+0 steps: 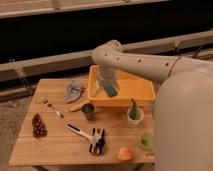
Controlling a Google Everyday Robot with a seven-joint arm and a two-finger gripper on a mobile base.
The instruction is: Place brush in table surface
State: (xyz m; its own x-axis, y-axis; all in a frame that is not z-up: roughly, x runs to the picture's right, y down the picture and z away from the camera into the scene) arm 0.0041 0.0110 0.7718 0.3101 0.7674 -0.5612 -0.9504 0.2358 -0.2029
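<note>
The brush point(79, 131), with a white handle and a dark head, lies flat on the light wooden slatted table surface point(55, 145) near the front middle. Its head end touches or sits right beside a black and white striped pad point(97, 140). My gripper point(106, 86) hangs from the beige arm down into the yellow-orange tub point(125, 101) at the back of the table, well away from the brush. A green object point(111, 91) lies in the tub just beside the gripper. I cannot tell whether the gripper touches it.
A silver fork point(52, 107), a grey cloth point(74, 90), a yellow item point(77, 106) and a dark cup point(88, 110) lie left of the tub. A dark cluster point(38, 126) sits front left. A white pot with a green plant point(134, 114), a green cup point(146, 140) and an orange fruit point(125, 153) stand at the right.
</note>
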